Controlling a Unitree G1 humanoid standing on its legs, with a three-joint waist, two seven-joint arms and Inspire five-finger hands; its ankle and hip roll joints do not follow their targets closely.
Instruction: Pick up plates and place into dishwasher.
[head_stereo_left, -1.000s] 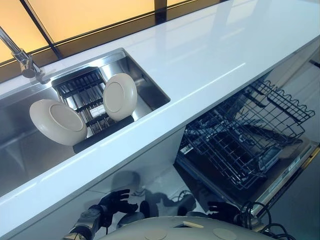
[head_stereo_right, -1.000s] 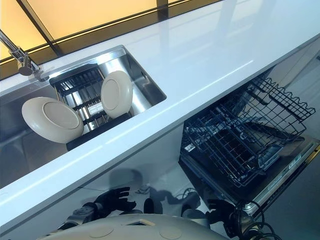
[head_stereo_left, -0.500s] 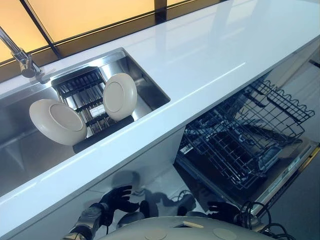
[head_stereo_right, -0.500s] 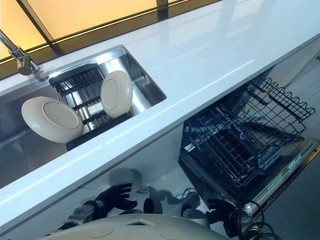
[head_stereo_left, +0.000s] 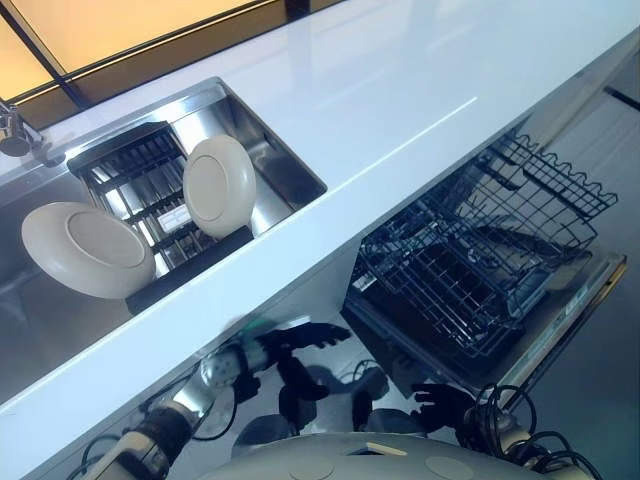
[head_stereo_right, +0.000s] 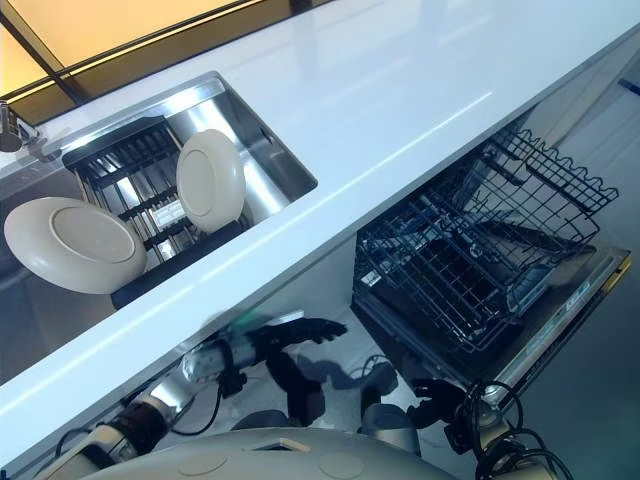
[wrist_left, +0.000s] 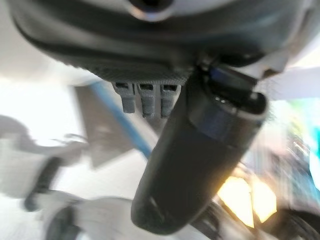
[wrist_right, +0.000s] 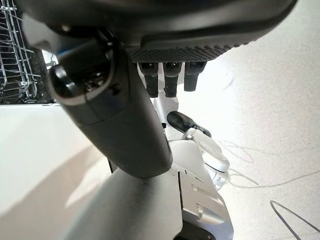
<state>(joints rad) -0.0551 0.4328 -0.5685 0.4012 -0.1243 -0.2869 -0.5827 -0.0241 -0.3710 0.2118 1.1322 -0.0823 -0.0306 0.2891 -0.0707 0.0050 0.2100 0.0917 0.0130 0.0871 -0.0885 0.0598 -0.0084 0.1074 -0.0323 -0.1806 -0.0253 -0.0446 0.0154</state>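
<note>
Left eye view, two plates (head_stereo_left: 218, 186) on edge in sink rack (head_stereo_left: 140, 180)

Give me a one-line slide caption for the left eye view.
Two cream plates stand in the sink rack; the dishwasher rack is pulled out; the left robot hand is open below the counter.

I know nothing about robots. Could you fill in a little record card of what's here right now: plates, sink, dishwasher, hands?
plates: two cream plates, large plate and small plate, propped on edge
rack: dark drying rack inside the sink
counter: white worktop
dishwasher: open, wire basket pulled out, no plates in it
left hand: below the counter edge, fingers straight, holding nothing
right hand: low by the dishwasher door, holding nothing
</note>
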